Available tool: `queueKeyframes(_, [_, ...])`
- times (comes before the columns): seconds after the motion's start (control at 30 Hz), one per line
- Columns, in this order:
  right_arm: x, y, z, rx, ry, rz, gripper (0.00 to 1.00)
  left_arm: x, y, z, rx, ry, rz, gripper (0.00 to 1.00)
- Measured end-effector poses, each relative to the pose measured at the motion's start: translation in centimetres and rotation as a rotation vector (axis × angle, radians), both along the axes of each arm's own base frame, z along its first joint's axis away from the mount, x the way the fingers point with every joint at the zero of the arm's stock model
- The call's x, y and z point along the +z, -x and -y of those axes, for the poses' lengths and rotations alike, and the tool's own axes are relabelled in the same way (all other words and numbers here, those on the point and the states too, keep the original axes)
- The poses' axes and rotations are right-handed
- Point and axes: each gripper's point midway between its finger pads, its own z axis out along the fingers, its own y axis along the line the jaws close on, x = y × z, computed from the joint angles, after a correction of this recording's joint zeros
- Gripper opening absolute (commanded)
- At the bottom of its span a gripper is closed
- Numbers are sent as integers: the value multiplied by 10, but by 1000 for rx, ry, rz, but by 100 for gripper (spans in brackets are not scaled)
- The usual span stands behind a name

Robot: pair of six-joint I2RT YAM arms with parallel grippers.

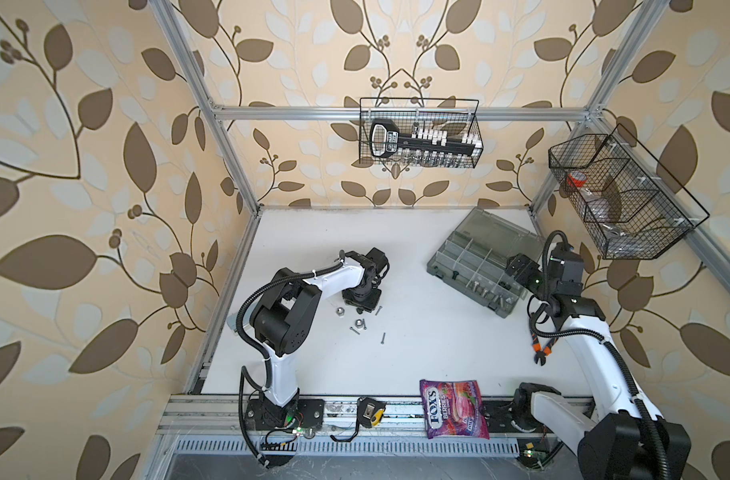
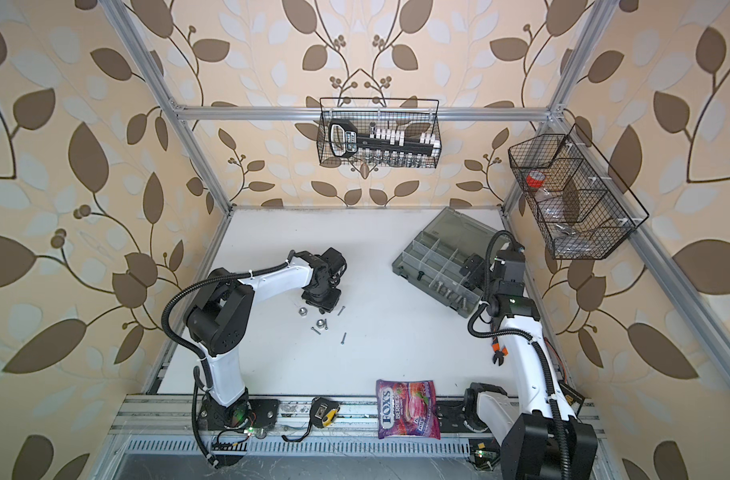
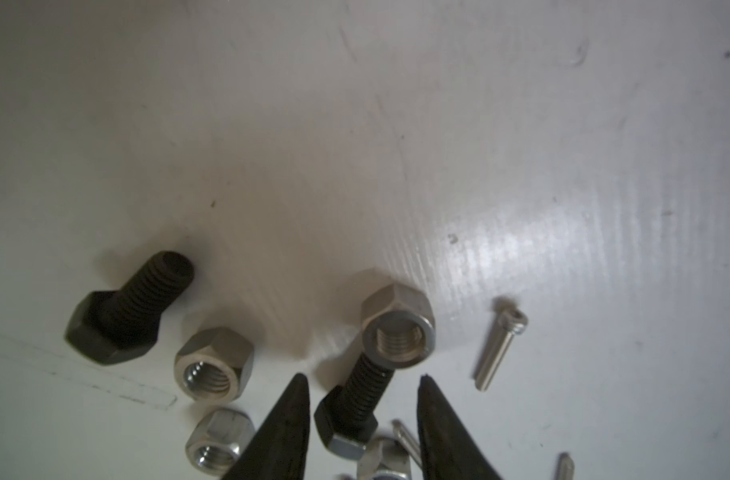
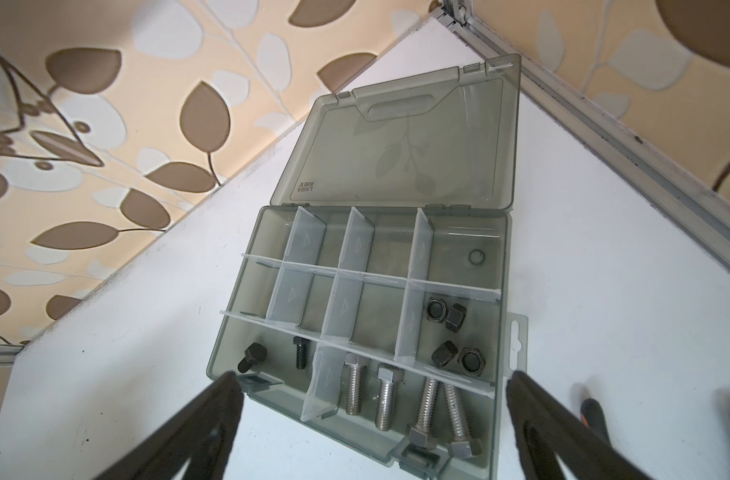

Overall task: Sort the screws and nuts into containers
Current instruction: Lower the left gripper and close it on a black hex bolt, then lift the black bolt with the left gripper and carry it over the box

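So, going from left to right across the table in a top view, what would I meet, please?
silver nut → lone thin screw → organizer box → wire basket on the side frame. Things that overlap these in the order are left out.

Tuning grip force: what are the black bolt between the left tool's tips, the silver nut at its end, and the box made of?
Black bolt: probably steel, matte black coating, no shine. Silver nut: metal, bare or plated, satin grey glints; alloy unclear. Box: smoky see-through plastic, clear plastic dividers.
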Motion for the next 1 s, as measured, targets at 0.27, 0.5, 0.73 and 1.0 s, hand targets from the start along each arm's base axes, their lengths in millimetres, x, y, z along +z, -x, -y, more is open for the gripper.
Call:
queueKeyframes(0.27, [0,0,1,-2,2,0,100,-9,3,0,-3,-15,-21,33])
queueKeyframes(0.5, [0,0,1,-6,5,-2,100,-9,2,0,4,-15,-20,21])
queueKeyframes(0.73, [0,0,2,-8,6,-2,100,-9,2,0,8,-12,-19,8])
queueKeyframes(1.0, [0,0,2,-8,6,-2,100,-9,2,0,16,-11,-19,0])
